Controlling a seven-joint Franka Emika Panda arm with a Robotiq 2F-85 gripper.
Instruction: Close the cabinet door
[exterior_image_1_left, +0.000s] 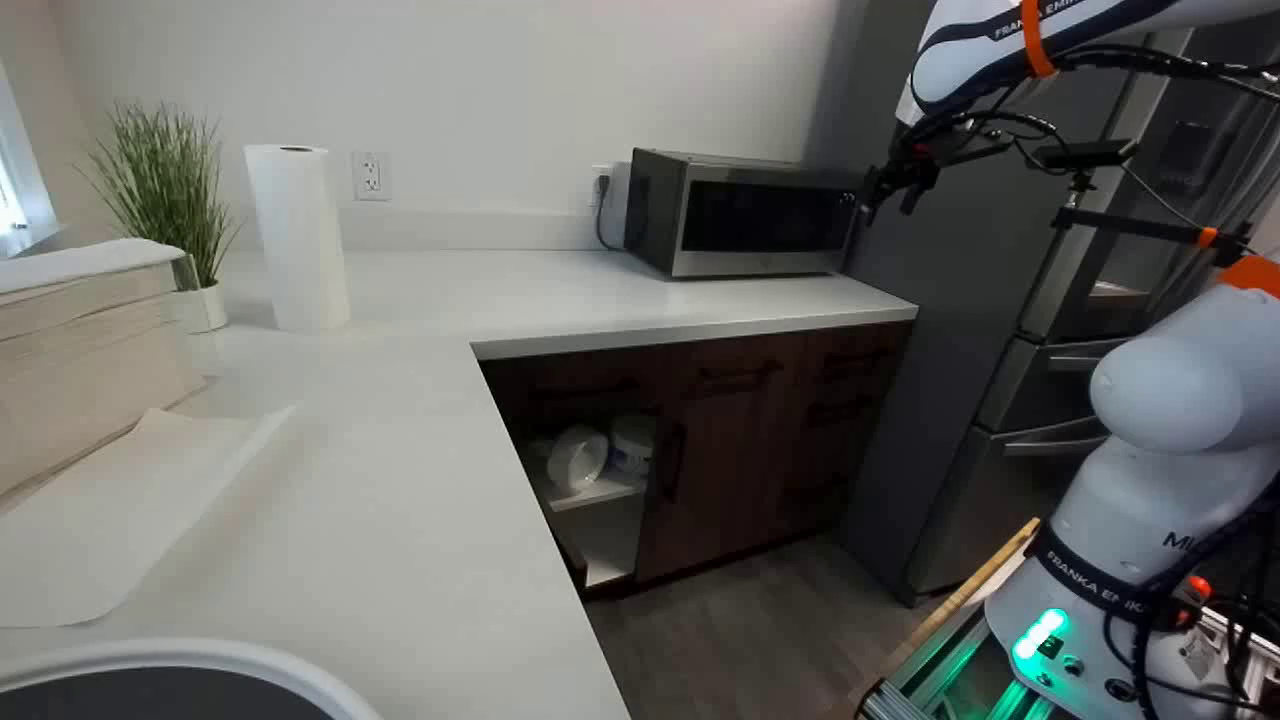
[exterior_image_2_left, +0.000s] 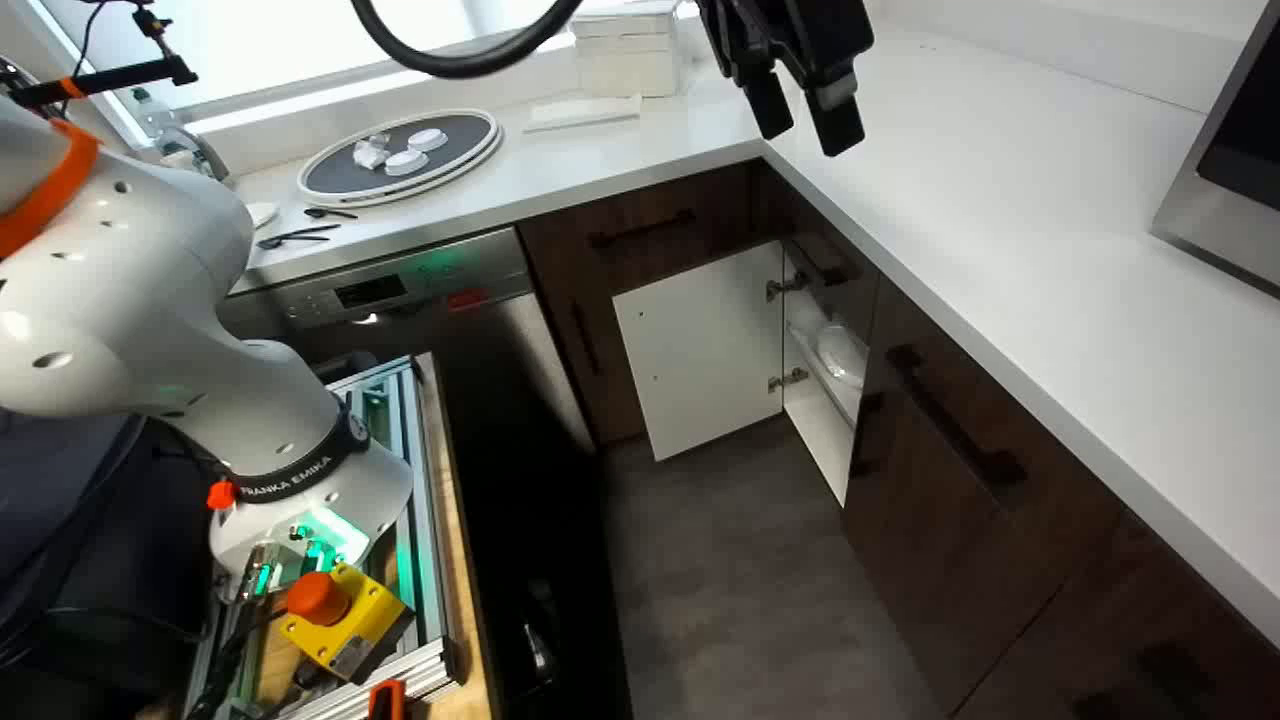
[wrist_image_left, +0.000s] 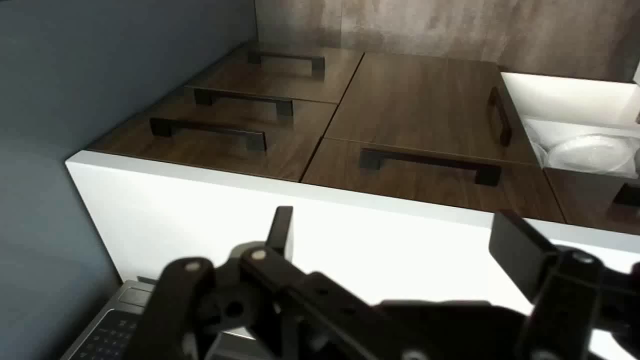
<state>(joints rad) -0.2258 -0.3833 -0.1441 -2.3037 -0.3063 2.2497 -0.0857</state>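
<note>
The cabinet door (exterior_image_2_left: 705, 350) is swung outward below the worktop (exterior_image_2_left: 1010, 190), its free edge suspended over open floor (exterior_image_2_left: 740, 580), while the jaws are spread wide, well clear of it, above worktop height.

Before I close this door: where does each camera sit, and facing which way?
In an exterior view: apparently above the counter, facing the microwave and fridge; arm and pincer at right.
In an exterior view: high, facing the window and cabinet door; arm at left, pincer at top.
Wrist view: wrist-mounted, looking down on drawer fronts; pincer fingers show.
Both exterior views share counter, microwave, arm and pincer.
</note>
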